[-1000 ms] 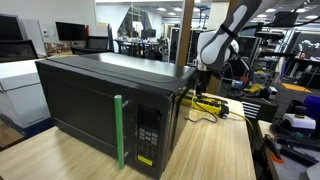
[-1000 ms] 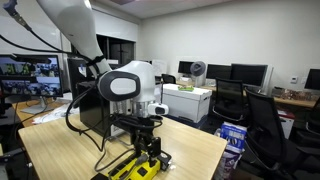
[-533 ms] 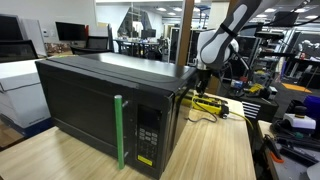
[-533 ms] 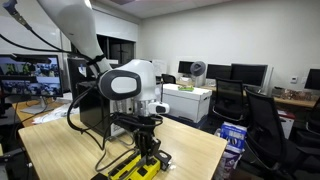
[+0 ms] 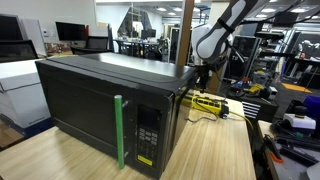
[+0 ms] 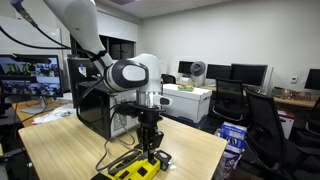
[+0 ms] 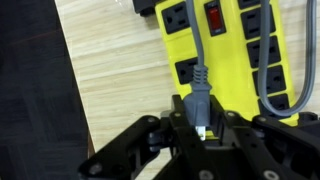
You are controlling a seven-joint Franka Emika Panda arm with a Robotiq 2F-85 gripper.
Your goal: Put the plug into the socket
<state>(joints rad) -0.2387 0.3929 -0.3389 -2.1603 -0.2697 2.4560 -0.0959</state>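
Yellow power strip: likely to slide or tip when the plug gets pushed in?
Probably slides: the power strip lies flat on a smooth wooden table, nothing visibly pinning it. Tipping unlikely: it looks long and low. The grey cord from the plug in the tool looks floppy.

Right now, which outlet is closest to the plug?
The outlet right at the plug's tip, two down from the one beside the red switch.
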